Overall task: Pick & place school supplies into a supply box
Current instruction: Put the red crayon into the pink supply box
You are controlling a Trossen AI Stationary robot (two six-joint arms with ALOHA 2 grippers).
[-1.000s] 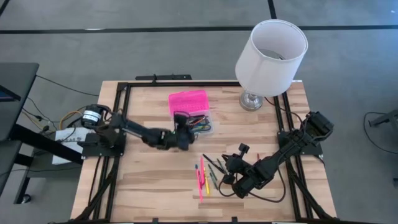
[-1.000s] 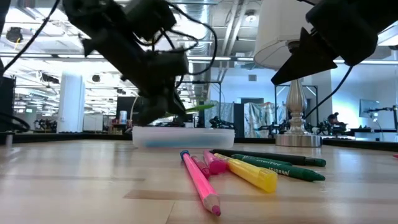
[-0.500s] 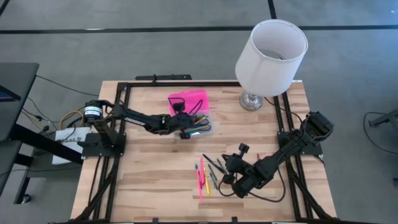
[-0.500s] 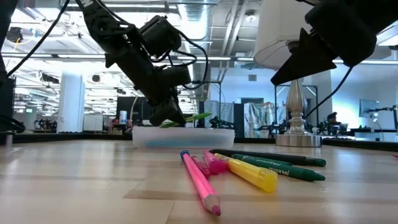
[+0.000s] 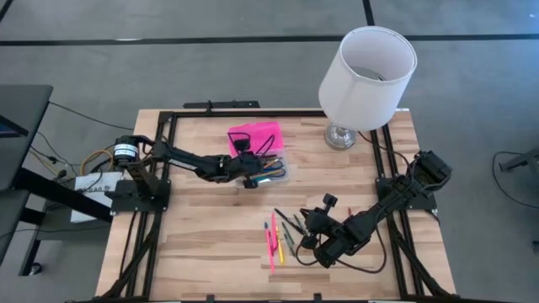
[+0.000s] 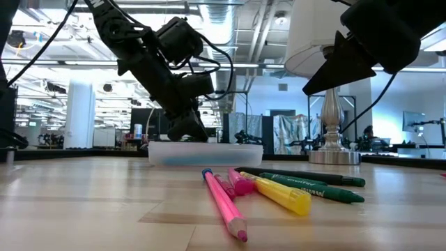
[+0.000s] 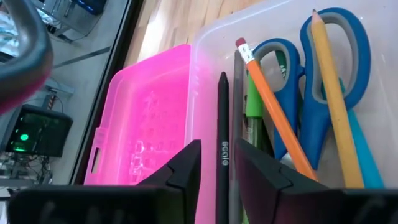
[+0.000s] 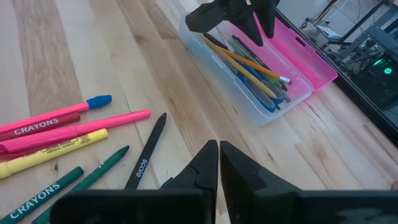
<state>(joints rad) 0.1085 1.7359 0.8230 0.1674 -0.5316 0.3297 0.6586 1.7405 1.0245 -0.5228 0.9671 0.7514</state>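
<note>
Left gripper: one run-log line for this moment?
left gripper: open over supply box | right gripper: shut, idle by loose markers

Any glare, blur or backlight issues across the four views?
Low view: arms are backlit silhouettes against the bright room, and the near pink pencil tip is soft. Left wrist view: the pink lid glows, lit through; own fingers are blurred. Right wrist view: even light, crayon print legible. High view: flat light, soft shadows under the lamp shade.
</note>
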